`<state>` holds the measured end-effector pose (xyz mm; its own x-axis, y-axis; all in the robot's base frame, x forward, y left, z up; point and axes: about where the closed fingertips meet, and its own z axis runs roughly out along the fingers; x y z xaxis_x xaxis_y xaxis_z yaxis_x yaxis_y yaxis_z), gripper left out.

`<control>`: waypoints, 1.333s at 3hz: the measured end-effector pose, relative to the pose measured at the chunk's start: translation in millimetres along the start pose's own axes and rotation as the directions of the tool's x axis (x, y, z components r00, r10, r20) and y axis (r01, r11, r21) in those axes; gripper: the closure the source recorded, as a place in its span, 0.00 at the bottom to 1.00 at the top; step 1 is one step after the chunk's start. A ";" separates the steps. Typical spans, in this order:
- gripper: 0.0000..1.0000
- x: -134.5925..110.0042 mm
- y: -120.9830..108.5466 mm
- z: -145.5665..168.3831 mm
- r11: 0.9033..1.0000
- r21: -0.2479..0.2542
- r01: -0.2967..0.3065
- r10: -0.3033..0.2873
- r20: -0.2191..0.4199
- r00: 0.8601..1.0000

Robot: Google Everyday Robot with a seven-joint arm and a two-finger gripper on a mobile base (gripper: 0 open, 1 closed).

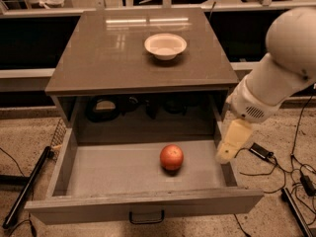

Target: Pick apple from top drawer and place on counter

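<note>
No writing, label, brand mark or number can be read on the counter (98, 63), the white bowl (165, 45), the apple (171, 157), the open top drawer (113, 171) or its handle (146, 217). The cream gripper (229, 148), likewise plain, hangs at the drawer's right wall, right of the apple.
</note>
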<state>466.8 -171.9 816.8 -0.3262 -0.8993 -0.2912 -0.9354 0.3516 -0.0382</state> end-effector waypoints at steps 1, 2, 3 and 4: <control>0.00 -7.9 10.0 51.4 0.999 -0.045 -0.020 0.022 0.054 0.998; 0.00 -18.1 20.0 86.4 0.996 -0.093 -0.008 0.018 0.106 0.994; 0.00 -32.5 29.0 108.2 0.991 -0.135 0.018 0.003 0.159 0.987; 0.00 -44.0 35.2 125.6 0.986 -0.161 0.051 -0.019 0.194 0.981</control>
<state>465.4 -87.3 708.2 -0.2755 -0.8385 -0.4701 -0.9606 0.2590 0.1010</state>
